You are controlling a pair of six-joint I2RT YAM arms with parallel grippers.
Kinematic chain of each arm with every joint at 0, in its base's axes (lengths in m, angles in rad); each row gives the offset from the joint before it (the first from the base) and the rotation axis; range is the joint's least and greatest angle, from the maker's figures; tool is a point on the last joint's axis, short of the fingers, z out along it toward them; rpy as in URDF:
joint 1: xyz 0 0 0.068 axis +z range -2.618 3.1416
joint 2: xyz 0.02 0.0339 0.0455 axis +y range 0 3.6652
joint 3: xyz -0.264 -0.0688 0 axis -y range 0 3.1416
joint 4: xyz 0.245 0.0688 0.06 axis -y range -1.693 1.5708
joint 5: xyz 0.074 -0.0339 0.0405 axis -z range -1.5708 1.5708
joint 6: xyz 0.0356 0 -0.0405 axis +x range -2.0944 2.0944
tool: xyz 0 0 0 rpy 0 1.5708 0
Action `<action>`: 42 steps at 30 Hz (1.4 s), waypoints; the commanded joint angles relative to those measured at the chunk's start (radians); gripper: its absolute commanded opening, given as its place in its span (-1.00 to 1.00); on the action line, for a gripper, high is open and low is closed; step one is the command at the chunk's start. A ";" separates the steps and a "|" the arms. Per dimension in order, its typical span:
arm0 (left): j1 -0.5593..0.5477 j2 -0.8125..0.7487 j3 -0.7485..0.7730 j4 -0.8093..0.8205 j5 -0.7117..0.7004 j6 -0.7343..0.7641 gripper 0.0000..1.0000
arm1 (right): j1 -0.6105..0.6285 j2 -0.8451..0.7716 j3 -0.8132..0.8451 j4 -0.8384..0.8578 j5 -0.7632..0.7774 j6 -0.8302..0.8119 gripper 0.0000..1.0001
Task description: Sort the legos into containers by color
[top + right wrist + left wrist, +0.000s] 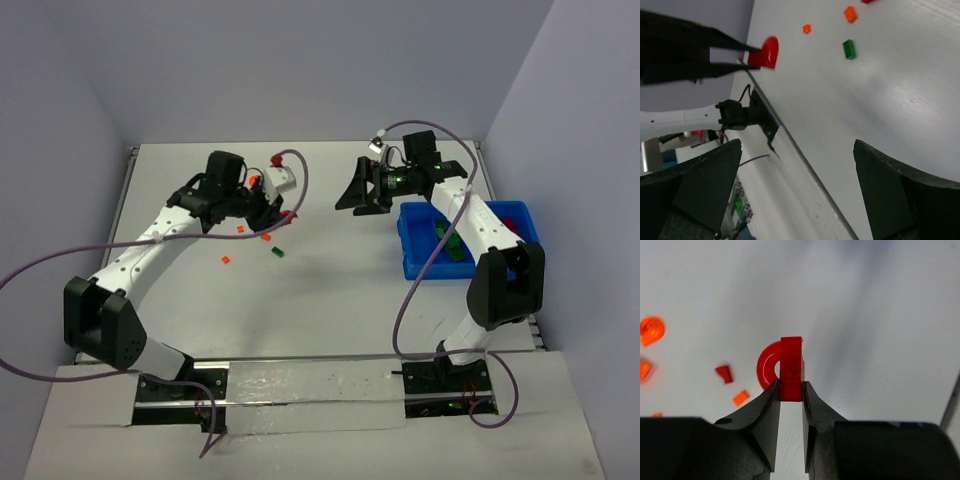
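Observation:
A red arched lego (791, 369) is pinched between the fingertips of my left gripper (791, 390), which is shut on it above the table; in the top view this gripper (285, 216) hangs over the loose legos. Beneath it lie a small red lego (724, 373), an orange lego (740, 398) and a round orange one (651, 330). A green lego (278, 252) and an orange lego (225, 260) lie nearer the front. My right gripper (356, 190) is wide open and empty, left of the blue bin (412, 266). Green legos (455, 245) lie in the bin.
A white block (281, 179) with a red cable end beside it sits on the left arm's wrist. The right wrist view shows the table's near edge (790, 145) and the left arm's base below it. Purple cables loop off both arms.

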State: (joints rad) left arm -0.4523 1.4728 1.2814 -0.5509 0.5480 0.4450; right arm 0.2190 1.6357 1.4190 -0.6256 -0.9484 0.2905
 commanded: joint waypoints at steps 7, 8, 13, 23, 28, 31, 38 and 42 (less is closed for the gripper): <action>-0.243 -0.125 -0.049 0.074 -0.166 -0.022 -0.99 | 0.146 0.096 -0.003 0.113 -0.230 0.074 1.00; -0.262 -0.129 -0.050 0.074 -0.174 -0.022 -1.00 | 0.157 0.099 -0.003 0.107 -0.230 0.064 0.98; -0.288 -0.128 -0.040 0.074 -0.186 -0.026 -1.00 | 0.170 0.113 -0.015 0.101 -0.264 0.049 0.85; -0.290 -0.127 -0.039 0.099 -0.215 -0.030 -1.00 | 0.189 0.123 -0.046 0.081 -0.302 0.021 0.33; -0.290 -0.126 -0.029 0.099 -0.214 -0.036 -1.00 | 0.192 0.131 -0.039 0.078 -0.305 0.018 -0.09; -0.290 -0.126 -0.024 0.098 -0.210 -0.037 -1.00 | 0.193 0.131 -0.038 0.080 -0.308 0.015 -0.29; -0.290 -0.126 -0.019 0.072 -0.229 -0.051 0.09 | 0.180 0.107 -0.049 0.069 -0.306 -0.005 -0.95; -0.255 -0.146 -0.027 0.071 -0.261 -0.084 0.98 | 0.113 0.052 -0.092 0.057 -0.291 -0.023 -1.00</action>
State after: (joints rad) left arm -0.7364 1.3697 1.2308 -0.5053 0.3130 0.4020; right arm 0.3897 1.7596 1.3690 -0.5606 -1.2274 0.2932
